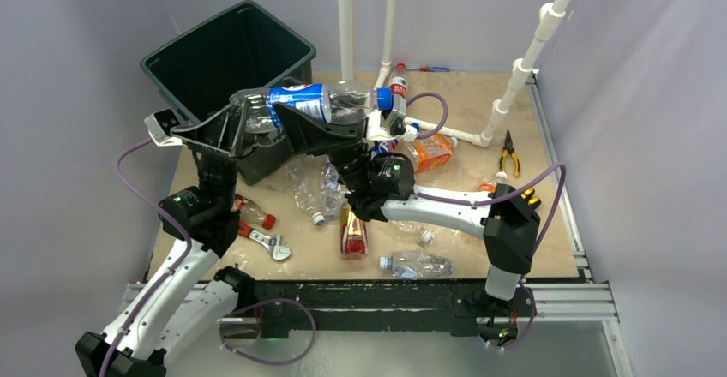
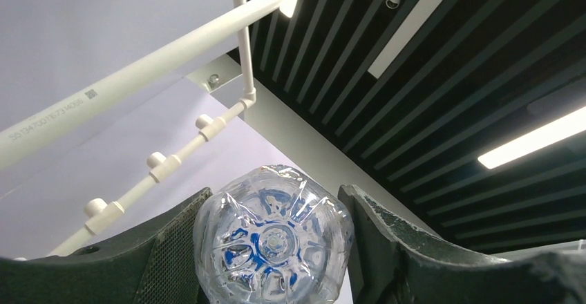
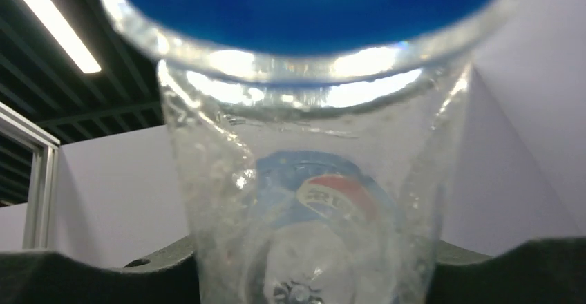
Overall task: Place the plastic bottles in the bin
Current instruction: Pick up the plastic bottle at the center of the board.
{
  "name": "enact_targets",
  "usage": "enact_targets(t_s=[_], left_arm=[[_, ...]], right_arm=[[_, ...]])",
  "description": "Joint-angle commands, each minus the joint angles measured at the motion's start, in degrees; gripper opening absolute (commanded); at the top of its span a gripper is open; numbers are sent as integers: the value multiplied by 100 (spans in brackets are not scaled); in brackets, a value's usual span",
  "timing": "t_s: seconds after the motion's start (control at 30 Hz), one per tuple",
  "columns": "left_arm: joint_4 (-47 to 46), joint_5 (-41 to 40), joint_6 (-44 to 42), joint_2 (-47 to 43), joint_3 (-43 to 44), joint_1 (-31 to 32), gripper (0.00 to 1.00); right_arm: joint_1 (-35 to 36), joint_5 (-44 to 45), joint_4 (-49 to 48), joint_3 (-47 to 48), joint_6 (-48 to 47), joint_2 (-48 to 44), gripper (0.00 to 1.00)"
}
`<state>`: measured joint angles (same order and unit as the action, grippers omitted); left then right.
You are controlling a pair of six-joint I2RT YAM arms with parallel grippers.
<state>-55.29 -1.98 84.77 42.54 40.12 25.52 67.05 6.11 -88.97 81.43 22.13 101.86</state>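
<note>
Left gripper (image 2: 273,211) pinches the bottle (image 1: 321,101) base, right gripper (image 3: 314,273) pinches its body, beside the bin (image 1: 184,47) at the desk's (image 1: 549,223) far-left corner.

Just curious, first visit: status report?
Left end effector shut on Pepsi bottle base. Right end effector around bottle middle, grip unclear. Bin alongside, unobstructed.

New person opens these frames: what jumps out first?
The big blue-labelled bottle is held level in the air by the bin. Its base is clamped in the left gripper, and its labelled middle sits between the fingers of the right gripper. Below, more bottles litter the table, along with a wrench and pliers.
</note>
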Motion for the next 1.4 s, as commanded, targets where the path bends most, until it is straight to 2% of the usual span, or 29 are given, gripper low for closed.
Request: enact_targets(t_s=[0.0,0.27,0.33,0.4,0.47,0.5,0.6,0.8,0.87,0.93,1.0,1.07,1.1,1.17,1.33,1.37], left_arm=[[-193,291,65,43,164,-12,0],[-49,510,100,59,211,-12,1],[68,534,44,-6,195,-12,23],[246,500,-171,-165,168,-12,51],[789,259,-523,-484,209,-12,73],[1182,221,-727,-649,315,-12,81],[2101,-54,-1292,-921,641,-12,94],[2856,-213,-2016,-1129,885,-12,99],[3418,-243,-2666,-1164,1171,-18,99],[4608,-103,-3774,-1010,1864,-12,99],[6432,-204,-4742,-580,2771,-23,99],[7723,-392,-5371,-108,3469,-21,99],[8027,-309,-5595,55,3537,-21,99],[8024,96,-5806,171,3363,-21,99],[6992,1699,-6013,-14,2652,-21,99],[6853,1915,-6041,-25,2602,-21,99]], right_arm=[[28,-133,-2197,145,107,23,56],[4,-204,-2230,187,135,95,42],[-19,-254,-2230,42,94,8,41],[-33,-319,-2188,-238,-33,-194,40],[-67,-382,-2069,-612,-215,-500,40],[-95,-404,-2004,-826,-301,-679,39],[-222,-396,-1901,-1425,-401,-1191,37],[-297,-487,-1205,-2380,-923,-2404,34],[-297,-535,-435,-2654,-1076,-2965,34],[-293,-440,1372,-2661,-1159,-3615,35],[-297,-222,3828,-2244,-1191,-4056,36],[-297,-249,5164,-2148,-1211,-4323,35],[-297,-224,5567,-2207,-1200,-4454,35],[-297,-171,6504,-2206,-1184,-4624,34],[-297,-93,8912,-1856,-1194,-4527,34],[-290,-105,9125,-1840,-1183,-4513,33]])
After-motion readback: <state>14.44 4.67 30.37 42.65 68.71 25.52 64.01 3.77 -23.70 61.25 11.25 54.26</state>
